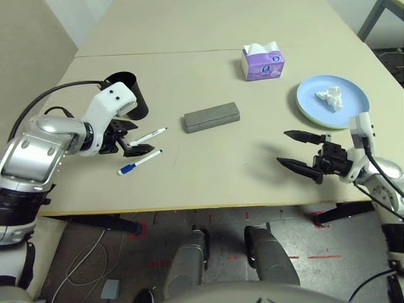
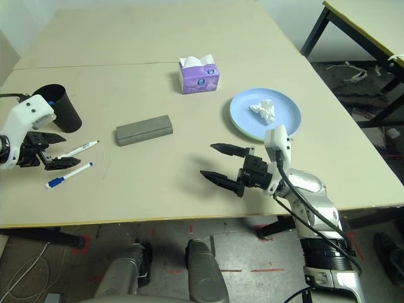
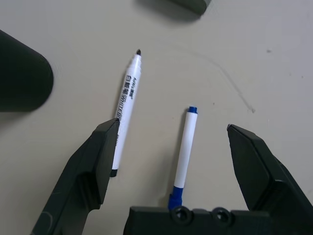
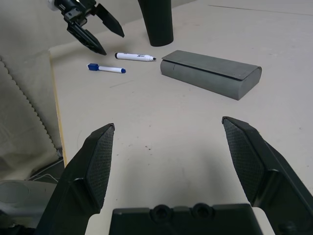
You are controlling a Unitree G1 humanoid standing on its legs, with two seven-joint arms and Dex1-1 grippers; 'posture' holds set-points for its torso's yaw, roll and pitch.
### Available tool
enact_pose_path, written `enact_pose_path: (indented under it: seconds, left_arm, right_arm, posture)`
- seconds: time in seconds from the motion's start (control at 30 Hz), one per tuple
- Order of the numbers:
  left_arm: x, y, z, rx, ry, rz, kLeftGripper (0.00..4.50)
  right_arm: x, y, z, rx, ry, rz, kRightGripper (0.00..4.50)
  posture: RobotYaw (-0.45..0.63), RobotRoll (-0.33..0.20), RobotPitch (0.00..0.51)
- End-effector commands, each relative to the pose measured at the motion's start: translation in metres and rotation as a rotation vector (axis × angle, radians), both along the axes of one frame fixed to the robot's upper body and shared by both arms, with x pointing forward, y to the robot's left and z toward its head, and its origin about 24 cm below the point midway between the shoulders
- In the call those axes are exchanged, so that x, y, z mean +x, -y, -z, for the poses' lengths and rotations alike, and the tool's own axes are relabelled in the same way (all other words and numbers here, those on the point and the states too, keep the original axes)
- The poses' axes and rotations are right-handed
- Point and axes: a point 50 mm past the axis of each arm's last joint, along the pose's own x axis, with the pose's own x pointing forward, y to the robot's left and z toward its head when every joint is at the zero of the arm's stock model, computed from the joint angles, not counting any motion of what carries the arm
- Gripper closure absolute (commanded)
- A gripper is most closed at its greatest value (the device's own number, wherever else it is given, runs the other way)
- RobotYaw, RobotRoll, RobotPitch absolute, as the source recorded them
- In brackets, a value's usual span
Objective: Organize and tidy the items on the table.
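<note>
The beige worktop (image 1: 208, 170), seamed across its far part, is standing over red floor marks, possibly tape (image 1: 325, 255), while both markers (image 1: 140, 162) are lying near-left beneath the open left end effector (image 1: 129, 140), the right end effector (image 2: 221, 163) gaping empty.

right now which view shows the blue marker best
Left wrist view: the blue marker lies close up between the open left gripper fingers. Both eye views and the right wrist view show it small.
</note>
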Motion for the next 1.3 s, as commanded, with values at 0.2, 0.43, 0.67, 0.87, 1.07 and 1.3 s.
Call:
enact_pose_path:
  seconds: [0.2,0.43,0.67,0.87,1.07,1.3]
  left_arm:
    - [-0.007,-0.006,0.018,0.091,-0.121,0.046,0.02]
    - [-0.008,-0.015,0.028,0.158,-0.191,0.051,0.02]
    - [-0.003,-0.015,0.035,0.149,-0.160,0.045,0.02]
    - [0.005,-0.014,0.041,0.114,-0.112,0.035,0.02]
    - [0.002,-0.018,0.047,0.116,-0.137,0.031,0.43]
    - [-0.004,-0.016,0.042,0.102,-0.171,0.047,2.62]
  right_arm:
    - [-0.005,-0.001,-0.001,-0.012,-0.007,-0.013,0.00]
    - [-0.006,-0.002,-0.001,-0.011,-0.008,-0.010,0.00]
    - [-0.006,-0.002,-0.002,-0.012,-0.009,-0.005,0.00]
    - [-0.006,-0.003,-0.004,-0.012,-0.006,-0.007,0.00]
    - [-0.006,-0.003,-0.005,-0.013,-0.006,-0.005,0.00]
    - [-0.005,-0.004,-0.005,-0.009,-0.006,-0.006,0.00]
  posture:
    - [-0.22,0.000,0.193]
    - [-0.23,0.000,0.196]
    - [-0.23,0.000,0.196]
    - [-0.23,0.000,0.195]
    - [-0.23,0.000,0.196]
    - [-0.23,0.000,0.195]
